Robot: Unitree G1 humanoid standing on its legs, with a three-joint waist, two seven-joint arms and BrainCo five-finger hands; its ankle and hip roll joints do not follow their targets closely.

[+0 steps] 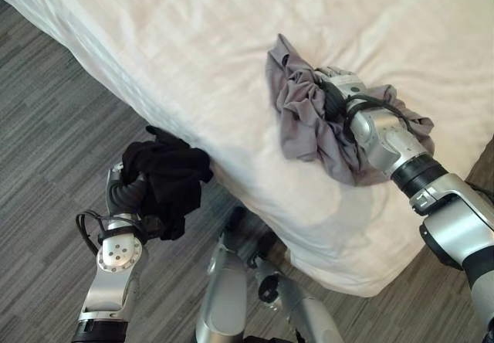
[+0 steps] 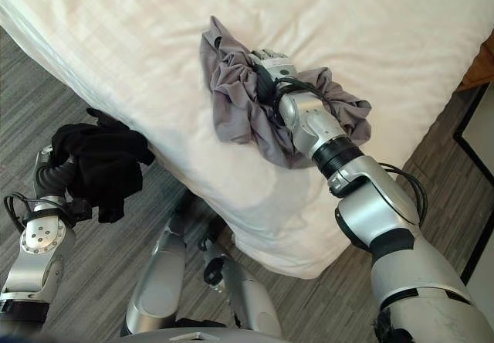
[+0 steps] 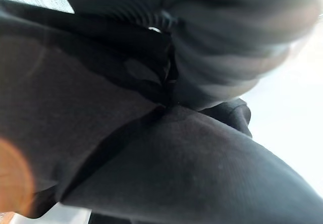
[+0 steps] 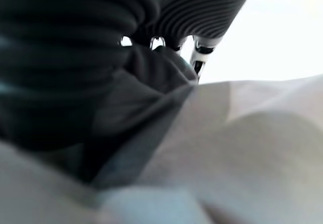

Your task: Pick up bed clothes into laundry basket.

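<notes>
Now | left robot hand [image 1: 127, 192] clutches black garment [image 1: 171, 177] beside bed [image 1: 177, 42] | right robot hand [image 1: 340, 96] buried in grey garment [image 1: 301, 119], fingers unreadable

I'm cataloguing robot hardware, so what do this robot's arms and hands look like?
Both arms are silver-grey metal with black bands at the joints. The left hand and right hand have dark ribbed covers on the thumb side. Black cables loop around each wrist. A round silver disc with small holes sits on the left forearm.

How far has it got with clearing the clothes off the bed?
Partway. The black garment is already off the bed, bunched in the left hand above the floor. The right hand is buried in the grey garment, which lies on the bed. No garment has reached a laundry basket yet.
</notes>
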